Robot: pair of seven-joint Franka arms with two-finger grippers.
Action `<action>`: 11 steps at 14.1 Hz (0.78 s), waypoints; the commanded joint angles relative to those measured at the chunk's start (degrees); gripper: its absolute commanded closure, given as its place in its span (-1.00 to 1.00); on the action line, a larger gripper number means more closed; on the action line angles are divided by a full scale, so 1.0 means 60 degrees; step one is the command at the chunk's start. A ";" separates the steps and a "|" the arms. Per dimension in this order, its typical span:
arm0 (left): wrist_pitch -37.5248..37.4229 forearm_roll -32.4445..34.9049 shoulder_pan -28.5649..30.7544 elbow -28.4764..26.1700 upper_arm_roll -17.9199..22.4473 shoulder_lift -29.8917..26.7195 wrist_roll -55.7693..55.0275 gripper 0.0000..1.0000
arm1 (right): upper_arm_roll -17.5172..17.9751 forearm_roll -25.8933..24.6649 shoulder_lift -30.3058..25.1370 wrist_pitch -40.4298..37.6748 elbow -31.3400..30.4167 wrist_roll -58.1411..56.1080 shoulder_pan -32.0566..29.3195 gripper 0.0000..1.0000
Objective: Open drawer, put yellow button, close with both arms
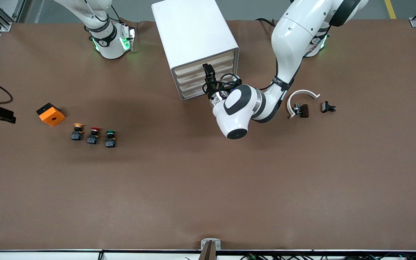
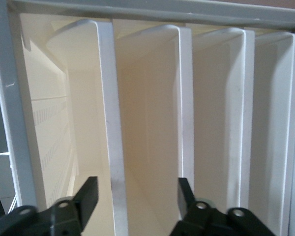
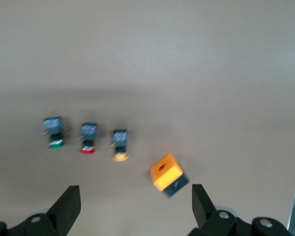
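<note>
— Brown matte tabletop, white boxy cabinet [image 1: 193, 32] at twelve o'clock in the front view. Yellow button?

— Yellow button [image 1: 77, 130] stands on the table at roughly eight o'clock from the left gripper [image 2: 137, 189], well apart. Round cap, black body. I see that gripper level at the drawer [image 2: 113, 98], fingers parted astride its smooth cream lip, clamping nothing. Left arm bent sharply at the elbow.

— Other side?

— Right gripper [image 3: 135, 196] moves at nine o'clock, wide open, empty.

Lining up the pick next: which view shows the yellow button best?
The front view: the yellow button stands sharp beside the red and green ones. The right wrist view shows it blurred near the orange block. The left wrist view shows only drawer fronts.
</note>
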 commanded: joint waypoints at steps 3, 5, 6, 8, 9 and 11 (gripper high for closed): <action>-0.0134 -0.0157 -0.0299 0.0180 0.0040 0.0054 -0.0368 -0.28 | 0.0156 -0.0366 -0.0251 0.2854 -0.2611 -0.0054 -0.0267 -1.00; -0.0134 -0.0157 -0.0315 0.0180 0.0026 0.0054 -0.0368 0.17 | 0.0156 -0.0366 -0.0251 0.4160 -0.3565 -0.0054 -0.0355 -1.00; -0.0134 -0.0157 -0.0315 0.0180 0.0040 0.0040 -0.0368 0.32 | 0.0156 -0.0366 -0.0222 0.4644 -0.3961 -0.0039 -0.0355 -1.00; -0.0134 -0.0142 -0.0315 0.0180 0.0040 0.0011 -0.0412 0.63 | 0.0156 -0.0366 -0.0047 0.5567 -0.4650 -0.0039 -0.0355 -1.00; -0.0235 -0.0128 -0.0228 0.0180 0.0040 -0.0004 -0.0427 0.75 | 0.0156 -0.0366 0.0114 0.5862 -0.4827 -0.0039 -0.0355 -1.00; -0.0280 -0.0098 -0.0198 0.0180 0.0099 0.0083 -0.0427 0.93 | 0.0156 -0.0351 0.0363 0.6346 -0.5121 -0.0010 -0.0370 -1.00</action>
